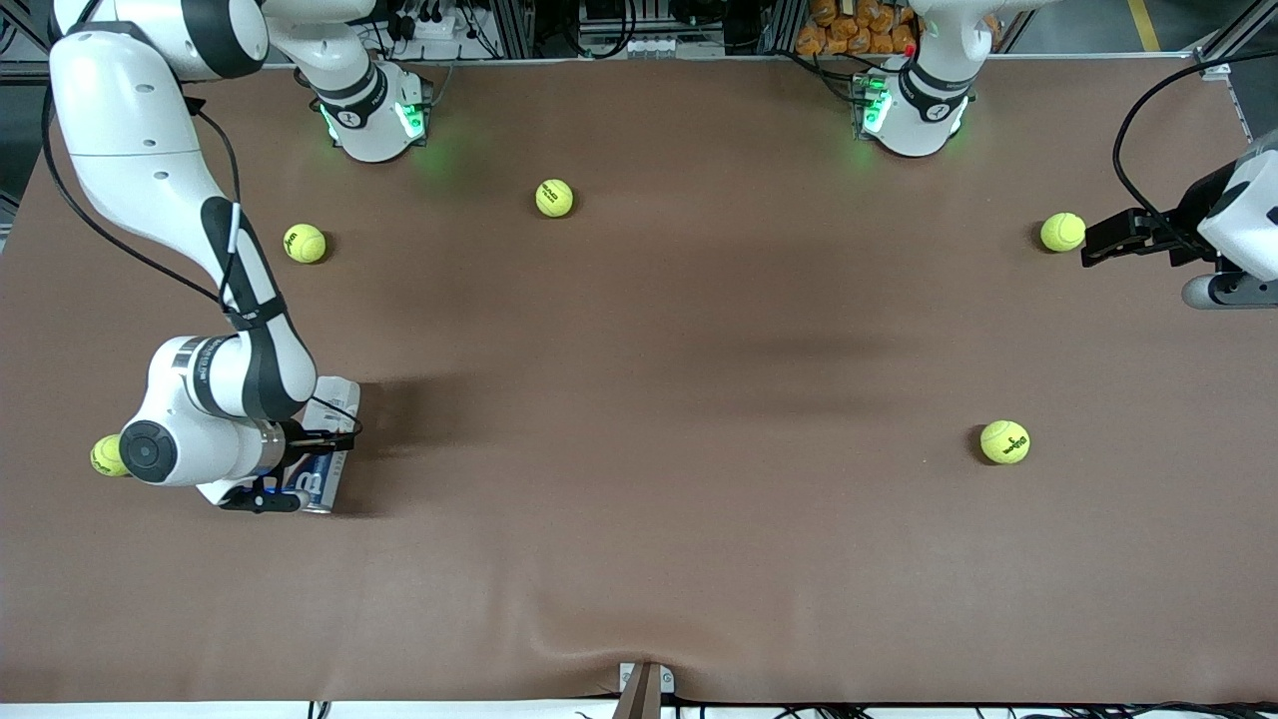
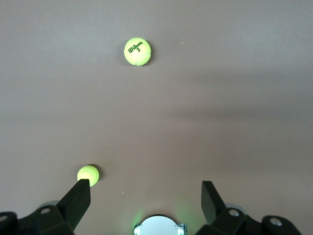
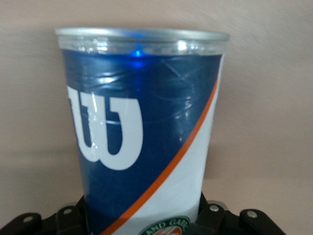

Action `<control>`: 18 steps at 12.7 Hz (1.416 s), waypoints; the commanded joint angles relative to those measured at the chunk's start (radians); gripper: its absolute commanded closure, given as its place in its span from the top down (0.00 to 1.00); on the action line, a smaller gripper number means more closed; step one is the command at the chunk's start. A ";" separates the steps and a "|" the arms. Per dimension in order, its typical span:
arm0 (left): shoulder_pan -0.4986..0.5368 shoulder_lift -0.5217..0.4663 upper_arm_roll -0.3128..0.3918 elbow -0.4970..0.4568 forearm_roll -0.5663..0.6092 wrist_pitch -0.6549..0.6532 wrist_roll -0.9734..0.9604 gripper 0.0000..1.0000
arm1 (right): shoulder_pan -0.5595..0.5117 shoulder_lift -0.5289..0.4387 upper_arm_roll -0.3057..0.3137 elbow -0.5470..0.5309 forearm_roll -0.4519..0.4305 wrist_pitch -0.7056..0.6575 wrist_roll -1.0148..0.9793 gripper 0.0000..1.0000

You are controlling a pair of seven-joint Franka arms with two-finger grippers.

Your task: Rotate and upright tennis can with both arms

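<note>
Brown table (image 1: 639, 419) carries our slim clear-plastic tennis can (image 3: 144, 132), navy and white labelled, lying at the right arm's end, our right end effector (image 1: 318, 469) clamped around it; our left end effector (image 2: 146, 196) waits spread beside a yellow-green tennis ball (image 1: 1062, 232)

Even overhead light, soft shadows, sharp focus.

1. Front view: a high camera faces both arm bases across the brown table (image 1: 659, 419) and takes in its whole top.
2. Left wrist view: looks between the left gripper (image 2: 146, 196) fingers at the table from well above; its Wilson tennis ball (image 2: 137, 51) also shows in the front view.
3. Right wrist view: very close to the tennis can (image 3: 142, 142), which fills it; the front view shares this can (image 1: 329, 439).
</note>
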 commanded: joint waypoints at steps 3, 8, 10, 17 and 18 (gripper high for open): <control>0.010 -0.003 -0.005 0.008 -0.009 0.007 -0.002 1.00 | 0.113 -0.052 0.011 0.058 0.009 -0.008 -0.176 0.76; 0.015 -0.003 -0.005 0.013 -0.007 0.021 -0.002 1.00 | 0.378 -0.060 0.008 0.134 -0.150 -0.001 -0.301 0.76; 0.013 -0.003 -0.005 0.005 -0.007 0.021 -0.002 1.00 | 0.516 -0.041 0.008 0.164 -0.251 0.013 -0.301 0.76; 0.007 0.033 -0.012 -0.007 -0.006 0.035 -0.002 1.00 | 0.755 0.078 0.006 0.190 -0.298 0.268 -0.463 0.78; 0.006 0.035 -0.015 -0.010 -0.009 0.033 -0.002 1.00 | 0.772 0.095 0.006 0.200 -0.318 0.268 -0.497 0.79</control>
